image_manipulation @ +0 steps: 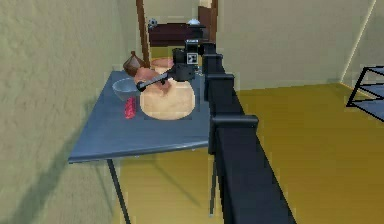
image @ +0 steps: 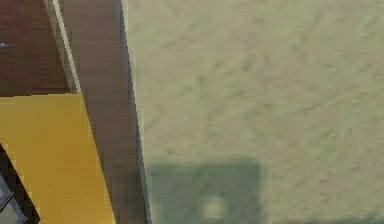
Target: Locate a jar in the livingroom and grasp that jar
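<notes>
Fingers (image_manipulation: pixel 150 85): at the far end of the arm (image_manipulation: pixel 235 150), reaching in among the things on the table (image_manipulation: pixel 110 140). Their spread cannot be told, nor whether they hold anything, since objects sit directly behind them. Close by, at 9 o'clock from the fingertips, stands a pale glassy vessel (image_manipulation: pixel 125 90). It is a wide, open, shallow bowl, not a jar. A small red item (image_manipulation: pixel 128 110) lies at its 6 o'clock. A large round tan object (image_manipulation: pixel 170 103), perhaps a loaf or bowl, lies at 5 o'clock of the fingers; whether they are over or beside it cannot be told. A brown item (image_manipulation: pixel 131 66) lies at 11 o'clock, towards the wall (image_manipulation: pixel 50 80). Risks, as judged: contact with the vessel is unverified, so a lift could come up empty. The tan object crowds the approach and may be taken or shoved instead. A sideways nudge could tip the vessel or drive it against the wall at 9 o'clock. The red item could be swept off the table.
</notes>
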